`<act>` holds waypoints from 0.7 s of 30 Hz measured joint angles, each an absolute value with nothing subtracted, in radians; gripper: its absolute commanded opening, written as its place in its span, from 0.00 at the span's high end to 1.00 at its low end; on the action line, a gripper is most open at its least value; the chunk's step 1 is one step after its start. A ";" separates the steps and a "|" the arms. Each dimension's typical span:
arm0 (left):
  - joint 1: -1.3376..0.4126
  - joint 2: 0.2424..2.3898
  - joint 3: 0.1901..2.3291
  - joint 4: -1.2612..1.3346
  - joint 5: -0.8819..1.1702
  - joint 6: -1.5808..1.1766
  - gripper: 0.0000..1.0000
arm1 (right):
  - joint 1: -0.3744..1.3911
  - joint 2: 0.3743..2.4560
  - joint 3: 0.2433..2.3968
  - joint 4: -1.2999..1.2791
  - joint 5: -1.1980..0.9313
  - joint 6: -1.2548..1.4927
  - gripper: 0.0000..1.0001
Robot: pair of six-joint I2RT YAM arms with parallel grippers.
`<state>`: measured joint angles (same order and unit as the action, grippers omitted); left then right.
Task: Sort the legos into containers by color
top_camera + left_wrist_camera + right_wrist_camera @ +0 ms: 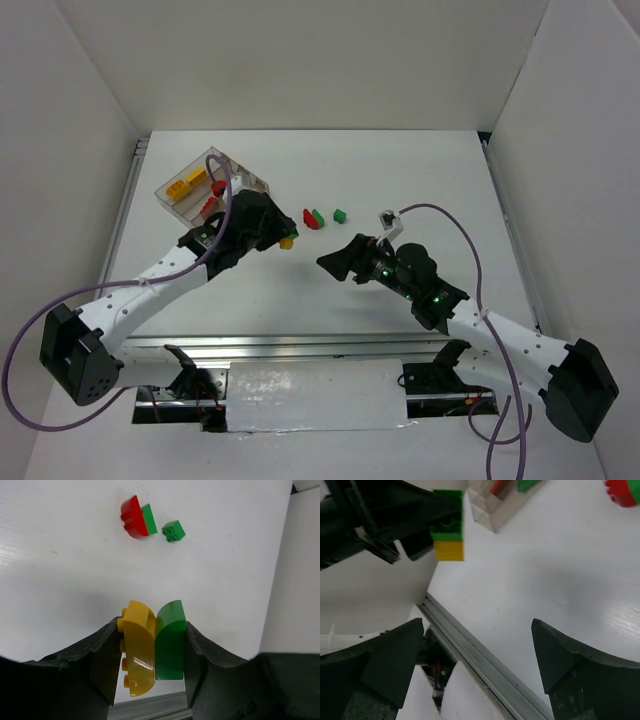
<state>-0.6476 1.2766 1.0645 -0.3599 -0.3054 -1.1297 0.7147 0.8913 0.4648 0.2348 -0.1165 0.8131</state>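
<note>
A white, faintly ribbed surface (400, 180) is boxed in by plain white walls, with a metal rail along its near edge. At the far left stands the clear plastic tray (258, 183), with yellow bricks (185, 186) and red bricks (212, 204) in it. Near its corner, the left pincer (152, 645) is clamped narrow on two glossy, round-topped legos pressed side by side, a yellow brick (137, 650) and a green brick (171, 640), held off the surface. Beyond them lie a red curved brick (132, 516) touching a flat green piece (149, 519), and a small studded green square (173, 531) just beside them. The right pincer (477, 625) gapes wide above the surface.
</note>
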 measured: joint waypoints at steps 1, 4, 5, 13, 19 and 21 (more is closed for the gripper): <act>-0.653 1.266 1.057 -0.353 -0.296 -1.139 1.00 | 0.736 0.910 0.465 0.285 -0.109 0.815 0.05; -0.681 1.259 1.041 -0.334 -0.268 -1.165 1.00 | 0.800 0.981 0.466 0.401 -0.071 0.817 0.06; -0.691 1.259 1.040 -0.335 -0.261 -1.174 1.00 | 0.813 1.000 0.468 0.422 -0.063 0.817 0.07; -0.743 1.258 1.040 -0.303 -0.215 -1.197 1.00 | 0.927 1.153 0.572 0.480 0.099 0.789 0.16; -0.759 1.231 1.040 -0.289 -0.200 -1.213 1.00 | 0.939 1.162 0.575 0.525 0.202 0.767 0.32; -0.762 1.220 1.039 -0.281 -0.197 -1.213 1.00 | 0.944 1.180 0.586 0.528 0.228 0.759 0.39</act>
<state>-0.7624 1.2198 1.0386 -0.2810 -0.1970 -1.2129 0.9440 1.1797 0.5858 0.5278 0.2279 0.7589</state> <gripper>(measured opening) 0.576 0.668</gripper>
